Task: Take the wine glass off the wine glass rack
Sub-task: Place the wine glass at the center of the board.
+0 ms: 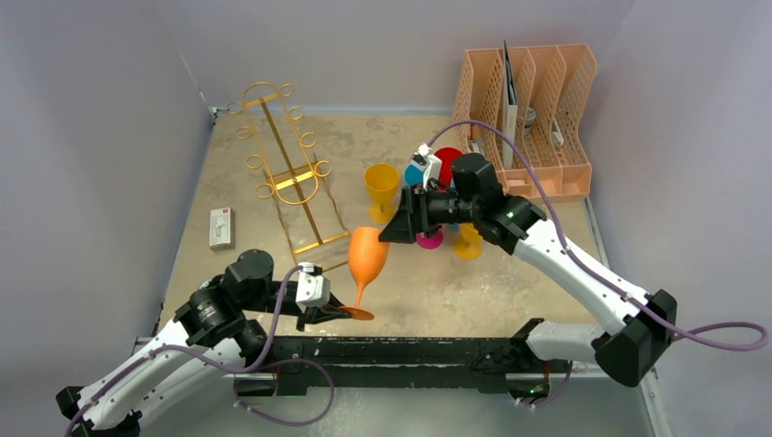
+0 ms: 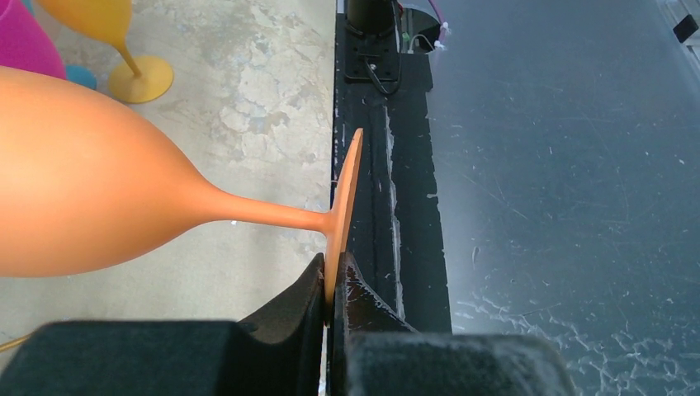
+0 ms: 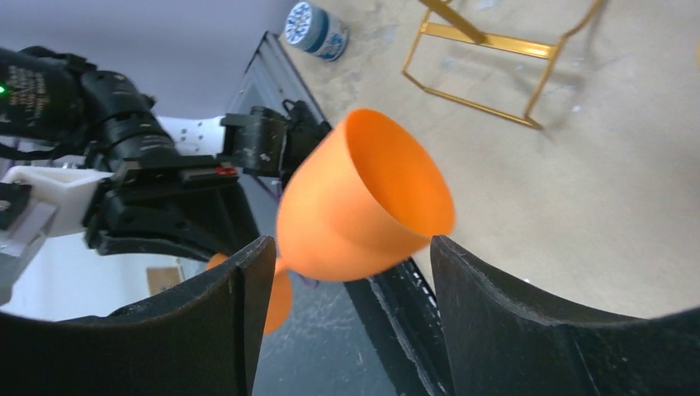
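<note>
Clamping the wine glass (image 1: 367,259) foot is left pincer (image 2: 333,276) (right pincer (image 3: 351,247) seemingly spread).

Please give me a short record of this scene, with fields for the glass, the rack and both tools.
wine glass: orange, off the rack, tilted
left tool: shut on the glass's foot
right tool: open, jaws either side of the bowl; contact unclear
rack: gold wire, rear left, no glass on it
other glasses: grouped in the middle, behind the right tool
</note>
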### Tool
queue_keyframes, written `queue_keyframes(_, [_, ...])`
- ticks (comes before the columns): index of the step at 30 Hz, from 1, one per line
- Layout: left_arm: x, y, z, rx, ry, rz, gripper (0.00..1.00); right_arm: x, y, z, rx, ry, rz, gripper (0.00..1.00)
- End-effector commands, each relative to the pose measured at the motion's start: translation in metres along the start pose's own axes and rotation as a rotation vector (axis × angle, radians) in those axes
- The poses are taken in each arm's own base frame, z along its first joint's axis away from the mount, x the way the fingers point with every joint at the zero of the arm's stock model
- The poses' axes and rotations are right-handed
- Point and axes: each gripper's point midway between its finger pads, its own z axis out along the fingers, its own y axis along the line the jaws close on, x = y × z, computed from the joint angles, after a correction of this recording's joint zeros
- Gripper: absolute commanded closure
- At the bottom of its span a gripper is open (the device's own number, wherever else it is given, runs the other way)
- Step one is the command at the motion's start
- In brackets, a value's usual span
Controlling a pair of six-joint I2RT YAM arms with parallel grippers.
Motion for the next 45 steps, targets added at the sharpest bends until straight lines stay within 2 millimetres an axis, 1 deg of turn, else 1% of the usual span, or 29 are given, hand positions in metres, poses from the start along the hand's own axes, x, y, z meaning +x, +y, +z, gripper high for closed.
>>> queue_keyframes(1, [-0.005,-0.004,0.003,0.054,-0.012,0.064,1.00,-0.016,0.036,-0.003,-0.149,0.018,-0.046,0.29])
queue_keyframes(6, [-0.007,-0.007,0.002,0.064,-0.022,0.074,1.00,-0.016,0.043,0.002,-0.200,0.084,-0.042,0.28])
queue_keyframes(9, [-0.010,-0.008,-0.001,0.058,-0.042,0.094,1.00,-0.009,0.044,0.004,-0.219,0.154,-0.016,0.29])
queue_keyframes(13, [-0.014,-0.010,-0.004,0.053,-0.061,0.111,1.00,-0.004,0.047,0.006,-0.240,0.209,0.013,0.41])
queue_keyframes(14, [-0.014,-0.010,-0.004,0.053,-0.061,0.111,1.00,-0.002,0.049,0.006,-0.259,0.227,0.009,0.43])
queue_keyframes(15, [-0.013,-0.009,-0.003,0.054,-0.055,0.107,1.00,0.003,0.057,0.002,-0.314,0.258,0.023,0.48])
queue_keyframes(17, [-0.012,-0.009,-0.003,0.053,-0.049,0.102,1.00,0.005,0.061,-0.001,-0.341,0.271,0.022,0.51])
queue_keyframes(21, [-0.012,-0.008,-0.003,0.047,-0.047,0.100,1.00,0.015,0.077,-0.012,-0.446,0.350,0.065,0.55])
queue_keyframes(22, [-0.012,-0.007,-0.003,0.044,-0.048,0.101,1.00,0.016,0.079,-0.014,-0.460,0.361,0.071,0.58])
queue_keyframes(27, [-0.014,-0.005,-0.005,0.020,-0.058,0.114,1.00,0.021,0.081,-0.016,-0.469,0.373,0.070,0.68])
queue_keyframes(31, [-0.015,-0.003,-0.007,0.000,-0.061,0.117,1.00,0.028,0.087,-0.018,-0.511,0.410,0.070,0.69])
queue_keyframes(34, [-0.015,-0.001,-0.007,-0.013,-0.057,0.113,1.00,0.031,0.088,-0.018,-0.512,0.418,0.064,0.71])
queue_keyframes(38, [-0.014,0.000,-0.007,-0.015,-0.054,0.107,1.00,0.032,0.088,-0.019,-0.503,0.412,0.058,0.82])
queue_keyframes(42, [-0.014,0.000,-0.006,-0.012,-0.049,0.100,1.00,0.031,0.086,-0.018,-0.484,0.397,0.052,0.99])
queue_keyframes(45, [-0.014,0.001,-0.007,-0.019,-0.048,0.097,1.00,0.031,0.085,-0.017,-0.475,0.393,0.052,1.00])
